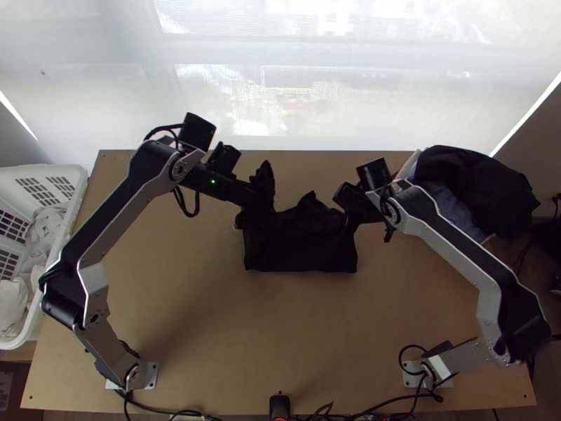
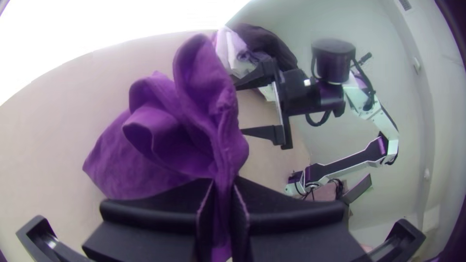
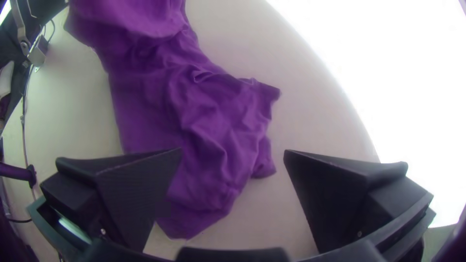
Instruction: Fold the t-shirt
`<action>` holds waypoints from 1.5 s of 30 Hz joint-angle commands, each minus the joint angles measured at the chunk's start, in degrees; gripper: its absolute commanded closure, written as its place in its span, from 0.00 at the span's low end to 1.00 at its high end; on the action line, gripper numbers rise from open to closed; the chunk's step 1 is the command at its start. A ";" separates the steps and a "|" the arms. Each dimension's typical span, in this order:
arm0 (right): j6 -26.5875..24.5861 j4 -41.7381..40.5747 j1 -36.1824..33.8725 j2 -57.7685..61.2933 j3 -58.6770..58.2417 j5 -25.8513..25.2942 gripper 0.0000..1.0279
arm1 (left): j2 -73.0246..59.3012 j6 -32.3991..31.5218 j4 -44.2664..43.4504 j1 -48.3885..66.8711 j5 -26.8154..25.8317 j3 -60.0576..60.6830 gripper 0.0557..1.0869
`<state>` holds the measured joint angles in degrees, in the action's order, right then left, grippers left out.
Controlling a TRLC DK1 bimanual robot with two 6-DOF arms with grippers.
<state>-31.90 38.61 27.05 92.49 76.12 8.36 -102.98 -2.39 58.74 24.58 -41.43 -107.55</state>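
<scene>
The dark t-shirt (image 1: 301, 245) lay across the middle of the wooden table (image 1: 231, 337), in a wide, short band with a fairly straight near edge and a rumpled far side. The left gripper (image 1: 259, 201) was at its left end, fingers closed on a gathered fold; loose cloth stood up beyond the fingertips — in the left wrist view it rose in front of the right gripper's tips. Which part of the shirt it had pinched, I could not tell. The right gripper (image 1: 346, 210) was over the other end, its fingers wide apart with nothing gripped between them. That gripper and its wrist stood between the shirt and a heap of clothes at the far right corner: a black garment (image 1: 477, 186) on top, blue-grey cloth (image 1: 449, 210) below. On the left, a white plastic basket (image 1: 52, 172) with pale cloths (image 1: 43, 228) in it stood beside the table. A small black device (image 1: 280, 405) sat at the near edge, with black cables (image 1: 403, 401) running along that side, and a pale, translucent curtain (image 1: 294, 105) hung behind the far edge.
</scene>
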 commanded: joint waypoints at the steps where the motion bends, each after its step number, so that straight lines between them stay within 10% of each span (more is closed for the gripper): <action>1: 0.08 3.58 -5.25 -10.75 -3.34 0.34 0.04 | -5.48 0.46 -2.67 4.95 -0.05 -0.65 0.97; 45: 0.79 7.09 -9.21 -15.41 -9.85 0.34 0.04 | -33.69 -8.59 -15.94 12.95 -0.14 -18.05 0.97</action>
<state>-31.09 45.60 17.91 77.01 67.09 8.71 -132.99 -10.31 43.11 36.29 -41.56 -122.58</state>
